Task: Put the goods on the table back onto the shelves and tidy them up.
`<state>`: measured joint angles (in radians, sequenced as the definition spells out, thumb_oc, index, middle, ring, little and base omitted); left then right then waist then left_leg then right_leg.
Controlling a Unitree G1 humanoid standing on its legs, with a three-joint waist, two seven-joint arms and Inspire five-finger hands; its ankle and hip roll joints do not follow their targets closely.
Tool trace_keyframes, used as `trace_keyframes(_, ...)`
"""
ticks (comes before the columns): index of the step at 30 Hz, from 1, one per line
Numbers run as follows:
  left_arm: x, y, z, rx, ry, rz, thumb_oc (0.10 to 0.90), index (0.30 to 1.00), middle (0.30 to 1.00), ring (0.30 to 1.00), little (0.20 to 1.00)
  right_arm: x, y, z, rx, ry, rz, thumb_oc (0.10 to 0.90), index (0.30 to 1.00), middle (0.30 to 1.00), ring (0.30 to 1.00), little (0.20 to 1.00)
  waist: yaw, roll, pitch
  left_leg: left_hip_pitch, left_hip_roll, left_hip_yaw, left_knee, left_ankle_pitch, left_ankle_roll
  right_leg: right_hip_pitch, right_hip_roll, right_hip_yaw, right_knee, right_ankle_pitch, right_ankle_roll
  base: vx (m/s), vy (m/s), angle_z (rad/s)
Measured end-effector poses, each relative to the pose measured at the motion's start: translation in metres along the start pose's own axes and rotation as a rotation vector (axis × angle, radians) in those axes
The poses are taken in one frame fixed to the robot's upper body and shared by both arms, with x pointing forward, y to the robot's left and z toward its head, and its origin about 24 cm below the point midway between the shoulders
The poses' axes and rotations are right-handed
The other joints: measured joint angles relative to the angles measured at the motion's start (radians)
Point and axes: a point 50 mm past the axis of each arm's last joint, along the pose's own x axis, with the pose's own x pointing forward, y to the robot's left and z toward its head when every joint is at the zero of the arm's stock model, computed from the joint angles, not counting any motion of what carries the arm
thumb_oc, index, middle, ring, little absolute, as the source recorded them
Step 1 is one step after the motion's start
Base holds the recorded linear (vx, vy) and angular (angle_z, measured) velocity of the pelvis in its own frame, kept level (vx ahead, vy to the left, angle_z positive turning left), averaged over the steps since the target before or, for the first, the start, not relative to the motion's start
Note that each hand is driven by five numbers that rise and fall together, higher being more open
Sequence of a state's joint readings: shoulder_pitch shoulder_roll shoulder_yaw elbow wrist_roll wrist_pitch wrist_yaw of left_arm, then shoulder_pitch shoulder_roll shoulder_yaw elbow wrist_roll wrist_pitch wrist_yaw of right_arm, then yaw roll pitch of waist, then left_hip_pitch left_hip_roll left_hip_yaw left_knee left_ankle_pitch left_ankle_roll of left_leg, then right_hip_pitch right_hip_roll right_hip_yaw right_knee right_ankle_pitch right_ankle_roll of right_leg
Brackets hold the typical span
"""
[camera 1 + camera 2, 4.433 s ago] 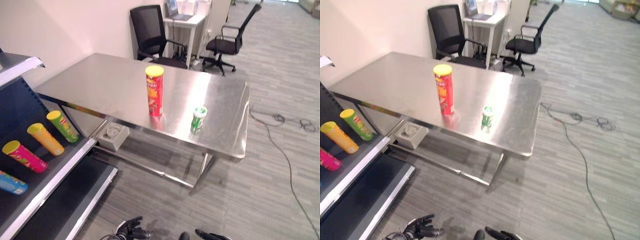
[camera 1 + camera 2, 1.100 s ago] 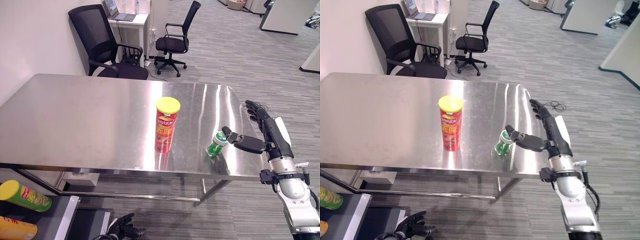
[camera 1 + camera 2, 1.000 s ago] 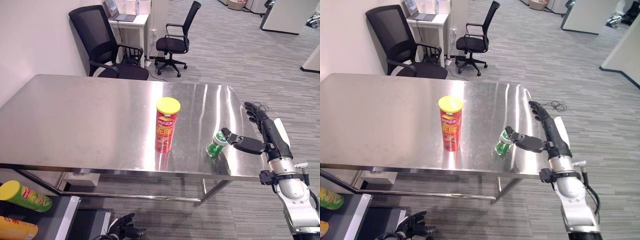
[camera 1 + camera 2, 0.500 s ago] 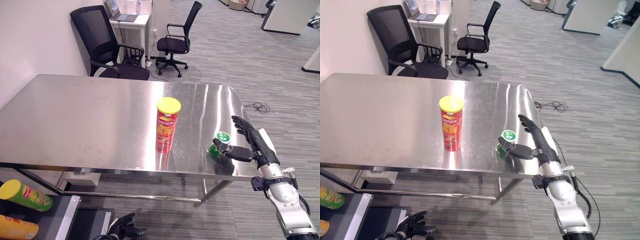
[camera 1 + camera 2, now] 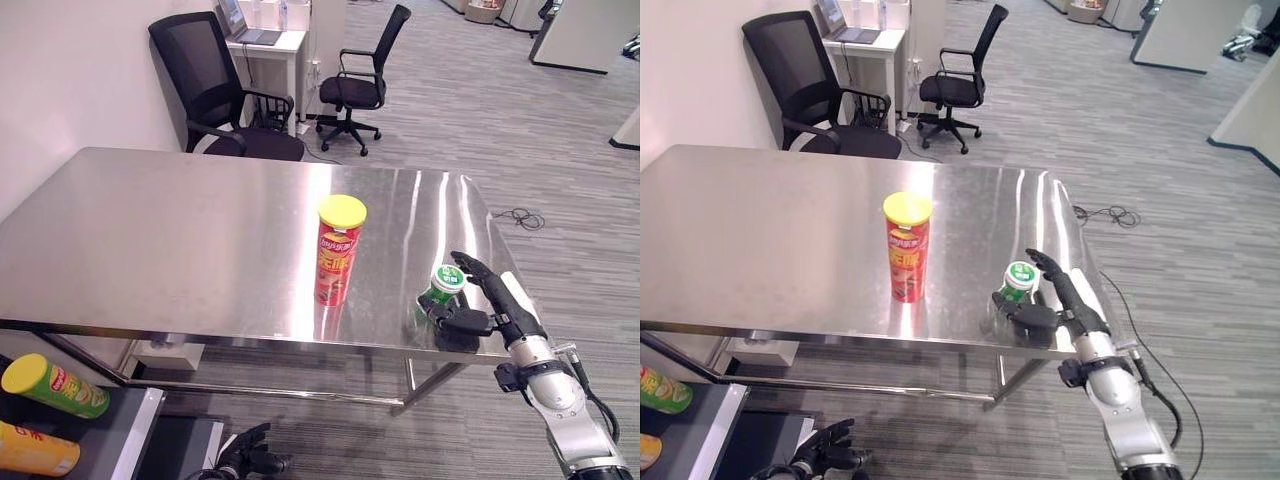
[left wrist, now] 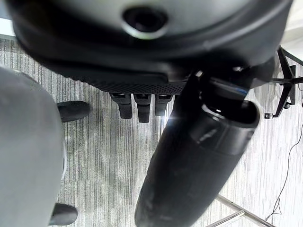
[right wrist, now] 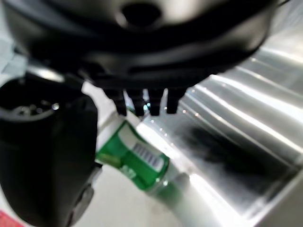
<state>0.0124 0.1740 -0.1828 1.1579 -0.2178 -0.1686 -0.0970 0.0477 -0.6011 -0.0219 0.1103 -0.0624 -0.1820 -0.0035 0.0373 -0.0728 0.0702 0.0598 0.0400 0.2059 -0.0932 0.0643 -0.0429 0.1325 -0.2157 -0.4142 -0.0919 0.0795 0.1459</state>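
One green-labelled cup (image 5: 441, 287), print unreadable.

Grey striped carpet floor (image 5: 560, 150) throughout. Beyond the steel table (image 5: 150, 240), against a pale wall (image 5: 70, 80): black mesh office chair (image 5: 215, 85), small white desk (image 5: 270, 45), then a second black swivel chair (image 5: 365, 80). Bright, even lighting.

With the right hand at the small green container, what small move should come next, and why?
Probably curl the fingers of the right hand round the green container before lifting. The hand is open, its thumb on the near side and its fingers on the far side of the upright container, near the table edge, so it brackets the container without gripping.
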Motion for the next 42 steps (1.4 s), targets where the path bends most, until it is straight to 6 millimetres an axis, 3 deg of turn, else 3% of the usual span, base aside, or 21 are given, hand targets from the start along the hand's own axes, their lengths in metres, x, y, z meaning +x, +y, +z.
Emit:
trace_keyframes(15,0.000,0.001,0.001,0.001,-0.004,0.005,0.800,0.900,0.900,0.900,0.900,0.004,0.003,0.002,-0.067,-0.009,-0.019,0.800,0.900,0.900,0.900,0.900,0.004,-0.007,0.004,-0.002,-0.001,-0.021,0.002,0.001,0.000,0.011,0.001,-0.022,0.000,-0.004,0.002,0.00,0.003,0.03)
trace_keyframes(19,0.000,0.001,0.003,0.003,-0.009,0.008,0.800,0.900,0.900,0.900,0.900,0.008,0.004,-0.006,-0.078,0.030,-0.019,0.800,0.900,0.900,0.900,0.900,0.010,-0.010,0.004,-0.003,-0.001,-0.024,0.001,0.001,0.000,0.012,0.001,-0.023,0.000,-0.004,0.002,0.00,0.000,0.00)
trace_keyframes(20,0.000,0.001,0.003,0.003,-0.011,0.010,0.800,0.900,0.900,0.900,0.900,0.008,0.005,-0.007,-0.073,0.040,-0.029,0.461,0.392,0.392,0.392,0.392,0.011,-0.010,0.004,-0.003,-0.002,-0.024,0.000,0.001,0.000,0.012,0.001,-0.024,0.000,-0.005,0.002,0.00,0.000,0.00)
trace_keyframes(21,0.000,0.002,0.003,0.003,-0.012,0.013,0.800,0.900,0.900,0.900,0.900,0.008,0.006,-0.008,-0.069,0.044,-0.034,0.400,0.300,0.300,0.300,0.300,0.011,-0.010,0.004,-0.003,-0.002,-0.024,0.001,0.001,0.000,0.012,0.001,-0.024,0.000,-0.005,0.003,0.00,0.000,0.00)
trace_keyframes(42,-0.001,0.003,0.003,-0.012,-0.021,0.040,0.800,0.900,0.900,0.900,0.900,0.011,0.009,-0.004,-0.059,0.030,-0.072,0.400,0.300,0.300,0.300,0.300,0.015,-0.012,0.005,0.001,-0.002,-0.027,0.002,0.003,0.000,0.017,0.001,-0.027,0.000,-0.005,0.002,0.00,0.000,0.00)
